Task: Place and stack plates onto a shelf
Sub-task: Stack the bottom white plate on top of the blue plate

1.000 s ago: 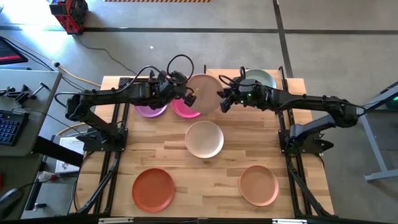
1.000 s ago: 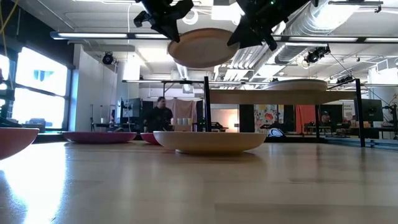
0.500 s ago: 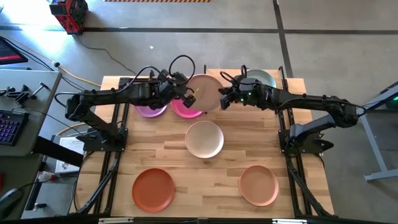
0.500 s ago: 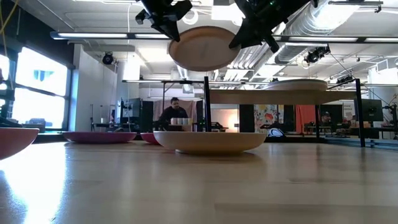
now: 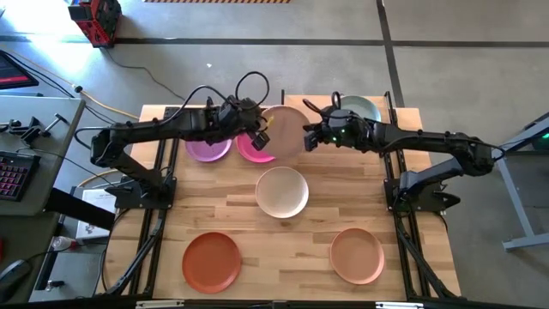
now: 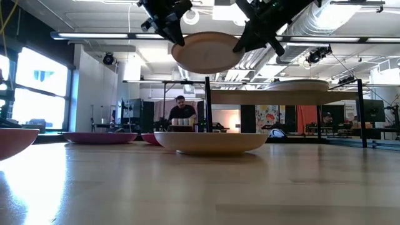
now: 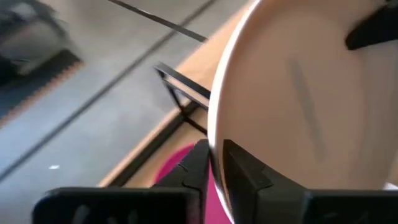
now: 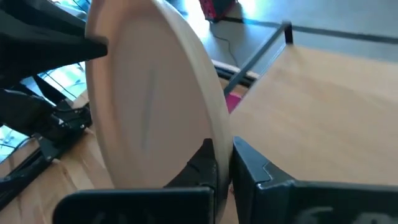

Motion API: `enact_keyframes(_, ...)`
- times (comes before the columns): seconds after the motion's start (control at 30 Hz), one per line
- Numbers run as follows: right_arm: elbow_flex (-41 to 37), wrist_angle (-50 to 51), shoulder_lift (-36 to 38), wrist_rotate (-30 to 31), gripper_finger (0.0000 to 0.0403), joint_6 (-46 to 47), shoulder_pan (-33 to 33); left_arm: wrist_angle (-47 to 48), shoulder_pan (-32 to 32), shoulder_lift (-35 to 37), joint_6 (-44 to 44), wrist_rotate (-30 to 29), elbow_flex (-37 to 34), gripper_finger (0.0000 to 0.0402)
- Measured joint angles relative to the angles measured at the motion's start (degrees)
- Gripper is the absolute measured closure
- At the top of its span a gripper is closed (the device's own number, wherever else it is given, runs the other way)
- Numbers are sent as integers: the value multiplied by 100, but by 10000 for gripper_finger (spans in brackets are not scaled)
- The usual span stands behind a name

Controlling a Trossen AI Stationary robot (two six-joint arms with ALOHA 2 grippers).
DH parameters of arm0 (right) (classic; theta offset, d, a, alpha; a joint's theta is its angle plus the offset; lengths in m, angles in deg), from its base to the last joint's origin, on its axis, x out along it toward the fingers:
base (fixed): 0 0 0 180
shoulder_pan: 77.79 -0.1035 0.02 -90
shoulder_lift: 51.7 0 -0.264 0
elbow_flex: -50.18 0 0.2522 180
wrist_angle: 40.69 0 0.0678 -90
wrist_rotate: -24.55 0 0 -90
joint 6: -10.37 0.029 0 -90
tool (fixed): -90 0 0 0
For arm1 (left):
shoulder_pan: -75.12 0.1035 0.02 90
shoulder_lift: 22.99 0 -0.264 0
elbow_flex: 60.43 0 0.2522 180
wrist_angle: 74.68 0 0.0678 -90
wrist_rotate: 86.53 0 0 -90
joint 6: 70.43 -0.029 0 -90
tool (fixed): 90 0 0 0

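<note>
A round shallow matte peach/tan plate (image 5: 280,125) hangs in the air above the back of the light-wood tabletop (image 5: 240,206), caught between the two arms. The right gripper (image 5: 307,137) is clamped on the plate's right rim — in the right wrist view its two dark fingers (image 8: 211,163) pinch the edge with the rim between them. The left gripper (image 5: 260,131) is at the opposite rim; in the left wrist view its fingers (image 7: 239,177) straddle the plate's edge (image 7: 214,118) with a narrow gap, and whether they press on it cannot be told. In the low view the plate (image 6: 206,53) is tilted, well above the tabletop, with both grippers reaching in from above.

Below and to the left of the lifted plate, a round magenta plate (image 5: 251,149) and a round purple plate (image 5: 208,148) rest side by side on the tabletop. A cream round plate (image 5: 282,191) lies near the tabletop's middle. At the front, an orange-red round plate (image 5: 211,260) lies to the left and a second peach round plate (image 5: 357,255) to the right, well apart.

The small raised light-wood shelf on a thin black frame (image 6: 250,97) stands at the back right — a pale mint round plate (image 5: 364,109) lies on it, just behind the right arm.
</note>
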Motion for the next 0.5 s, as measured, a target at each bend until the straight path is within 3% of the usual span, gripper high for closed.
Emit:
enact_keyframes(0.2, -1, 213, 8, 47, 402, 190, -3, -26, 261, -6, 296, 860, -2, 315)
enact_keyframes(0.5, 3, 429, 550, 237, 402, 322, 108, -122, 397, 240, 254, 984, -4, 289)
